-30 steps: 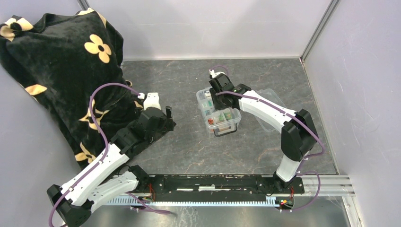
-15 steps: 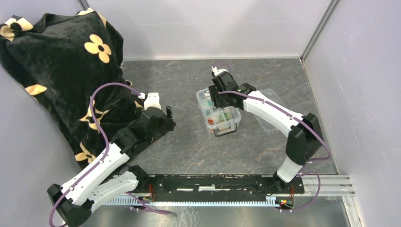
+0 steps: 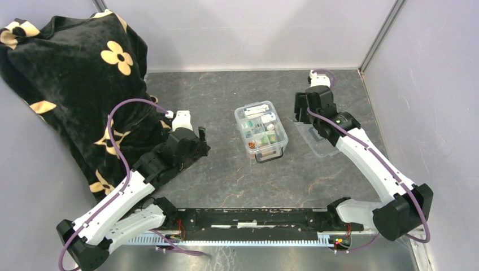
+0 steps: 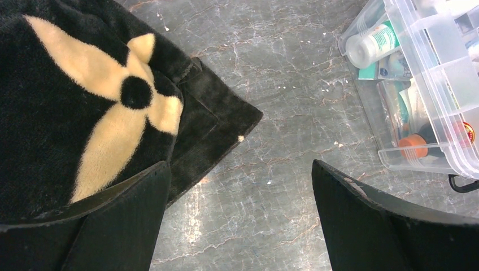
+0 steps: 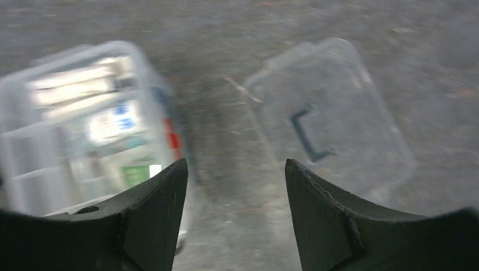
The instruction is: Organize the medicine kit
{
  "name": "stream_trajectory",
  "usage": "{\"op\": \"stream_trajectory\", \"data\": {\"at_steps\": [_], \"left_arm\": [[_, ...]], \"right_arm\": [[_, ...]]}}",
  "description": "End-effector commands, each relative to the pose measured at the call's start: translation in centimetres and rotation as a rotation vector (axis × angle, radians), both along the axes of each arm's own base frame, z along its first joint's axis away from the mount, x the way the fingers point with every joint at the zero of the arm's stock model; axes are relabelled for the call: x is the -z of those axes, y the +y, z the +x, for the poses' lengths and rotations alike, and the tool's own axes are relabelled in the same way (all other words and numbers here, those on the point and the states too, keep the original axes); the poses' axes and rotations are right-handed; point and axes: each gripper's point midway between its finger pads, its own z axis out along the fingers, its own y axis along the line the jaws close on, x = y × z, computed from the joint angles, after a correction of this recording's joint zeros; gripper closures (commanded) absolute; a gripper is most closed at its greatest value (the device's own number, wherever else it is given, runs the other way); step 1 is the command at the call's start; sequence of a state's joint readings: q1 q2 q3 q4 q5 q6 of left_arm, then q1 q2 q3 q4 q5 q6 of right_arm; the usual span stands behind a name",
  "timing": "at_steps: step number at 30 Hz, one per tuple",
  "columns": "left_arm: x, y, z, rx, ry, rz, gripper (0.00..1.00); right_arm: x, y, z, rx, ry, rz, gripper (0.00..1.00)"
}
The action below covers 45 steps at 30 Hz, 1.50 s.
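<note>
The medicine kit is a clear plastic box standing open in the middle of the table, packed with small bottles and packets. The left wrist view has it at the right edge; in the right wrist view it is blurred on the left. My right gripper hovers between the kit and the flat clear lid, open and empty. My left gripper hangs wide open left of the kit, above bare table, holding nothing.
A black blanket with cream flowers covers the table's left side, and its corner reaches close to my left fingers. The clear lid with its dark handle lies right of the kit. Walls enclose the back and right.
My right gripper has left its place over the kit, swinging right and toward the back, and its jaws have spread apart. The left arm has stayed still.
</note>
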State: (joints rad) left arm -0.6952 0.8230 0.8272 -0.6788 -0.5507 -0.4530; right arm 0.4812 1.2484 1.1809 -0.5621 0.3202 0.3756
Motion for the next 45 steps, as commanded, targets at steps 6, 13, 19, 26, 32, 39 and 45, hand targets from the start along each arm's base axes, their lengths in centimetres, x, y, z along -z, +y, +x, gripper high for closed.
{"op": "stream_trajectory", "data": {"at_steps": [6, 13, 19, 26, 32, 39, 45], "left_arm": [[-0.8, -0.2, 0.5, -0.018, -0.035, -0.034, 0.0], [-0.6, -0.4, 0.5, -0.008, -0.028, -0.029, 0.0], [-0.6, -0.4, 0.5, -0.006, -0.027, -0.029, 0.0], [-0.4, -0.5, 0.6, -0.003, -0.019, -0.023, 0.0], [-0.3, -0.6, 0.6, -0.003, -0.015, -0.021, 0.0], [-0.2, -0.6, 0.7, 0.0, -0.014, -0.017, 0.0], [-0.2, -0.9, 0.7, 0.011, -0.013, -0.022, 0.0]], "right_arm": [[10.2, -6.2, -0.1, 0.008, 0.216, -0.172, 0.33], [14.9, -5.8, 0.8, -0.126, 0.359, -0.192, 0.42], [16.7, -6.1, 1.8, -0.164, 0.397, -0.238, 0.45], [19.1, -6.1, 1.7, -0.174, 0.46, -0.235, 0.53], [19.9, -6.5, 1.8, -0.144, 0.478, -0.227, 0.66], [20.5, -6.9, 1.4, -0.108, 0.497, -0.179, 0.84], [19.4, -7.0, 1.4, -0.089, 0.454, -0.126, 1.0]]}}
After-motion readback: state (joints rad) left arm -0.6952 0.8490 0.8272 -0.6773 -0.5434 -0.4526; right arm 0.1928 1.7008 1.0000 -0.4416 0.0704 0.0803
